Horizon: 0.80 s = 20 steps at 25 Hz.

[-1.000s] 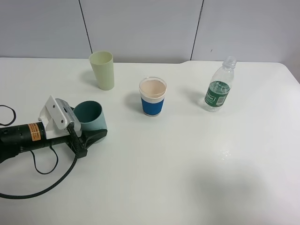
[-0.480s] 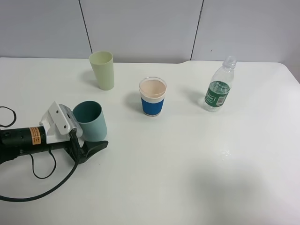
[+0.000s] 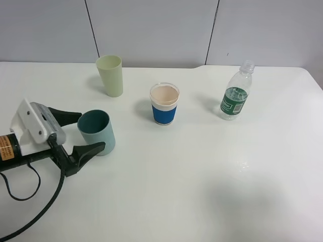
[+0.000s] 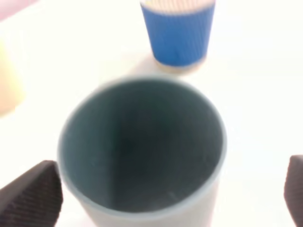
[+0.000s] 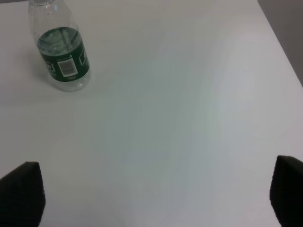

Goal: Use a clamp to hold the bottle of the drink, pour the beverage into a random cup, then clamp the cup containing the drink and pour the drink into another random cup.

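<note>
The short teal cup [image 3: 96, 132] stands upright on the table at the left, and its dark inside fills the left wrist view [image 4: 142, 146]. The clamp, my left gripper [image 3: 91, 130] [image 4: 163, 198], is open, with a black finger on each side of the cup's near wall and a gap to the cup on both sides. The white cup with the blue sleeve [image 3: 164, 104] [image 4: 177, 30] stands in the middle. The tall pale yellow-green tumbler [image 3: 110, 75] stands at the back left. The clear bottle [image 3: 234, 96] [image 5: 61, 52] with a green label stands at the right. My right gripper [image 5: 154, 194] is open over bare table.
A black cable [image 3: 30, 201] loops on the white table [image 3: 202, 191] by the left arm. The table's right edge [image 5: 279, 42] runs across the top right corner of the right wrist view.
My left gripper has let go of the teal cup, spread its jaws wide and drawn back to the left. The cup, tilted before, now stands upright.
</note>
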Tool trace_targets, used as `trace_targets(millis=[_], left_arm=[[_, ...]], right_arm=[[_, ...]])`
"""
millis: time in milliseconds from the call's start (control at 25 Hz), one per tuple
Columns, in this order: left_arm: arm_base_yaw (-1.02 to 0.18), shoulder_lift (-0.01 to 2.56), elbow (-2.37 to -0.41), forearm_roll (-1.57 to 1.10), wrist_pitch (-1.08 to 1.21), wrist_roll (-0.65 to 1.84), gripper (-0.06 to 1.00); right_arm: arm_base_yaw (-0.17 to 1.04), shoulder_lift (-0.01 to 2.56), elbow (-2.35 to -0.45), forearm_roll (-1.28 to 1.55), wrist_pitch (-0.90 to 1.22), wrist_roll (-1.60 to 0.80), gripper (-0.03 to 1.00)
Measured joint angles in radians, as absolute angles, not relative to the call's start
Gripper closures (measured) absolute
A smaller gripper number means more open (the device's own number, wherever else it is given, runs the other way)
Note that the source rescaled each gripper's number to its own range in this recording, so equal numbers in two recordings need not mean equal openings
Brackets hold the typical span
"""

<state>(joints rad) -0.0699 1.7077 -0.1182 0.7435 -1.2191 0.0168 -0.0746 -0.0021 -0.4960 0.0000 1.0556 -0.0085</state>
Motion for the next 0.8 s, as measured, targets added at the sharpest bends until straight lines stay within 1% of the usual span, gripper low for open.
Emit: trace_targets(millis=[240,360,600,800], left_arm=[[-0.07,1.464,-0.098,0.696,-1.156,-0.183,0.13],[-0.07,1.329,-0.096,0.64,-1.098,-0.229,0.13],[-0.07,1.06,-0.115,0.511,-0.916,-0.256,0.13],[-0.07,0.884,-0.228,0.504,-0.685,-0.362,0.14]], right_arm=[[-0.075,-0.002,-0.496,0.0,1.056,-0.008,0.09],[-0.075,-0.002,-0.496,0.0,1.056,-0.008,0.09],[-0.075,-0.002,-0.496,0.0,1.056,-0.008,0.09],[-0.075,-0.002,-0.496,0.0,1.056,-0.008,0.09]])
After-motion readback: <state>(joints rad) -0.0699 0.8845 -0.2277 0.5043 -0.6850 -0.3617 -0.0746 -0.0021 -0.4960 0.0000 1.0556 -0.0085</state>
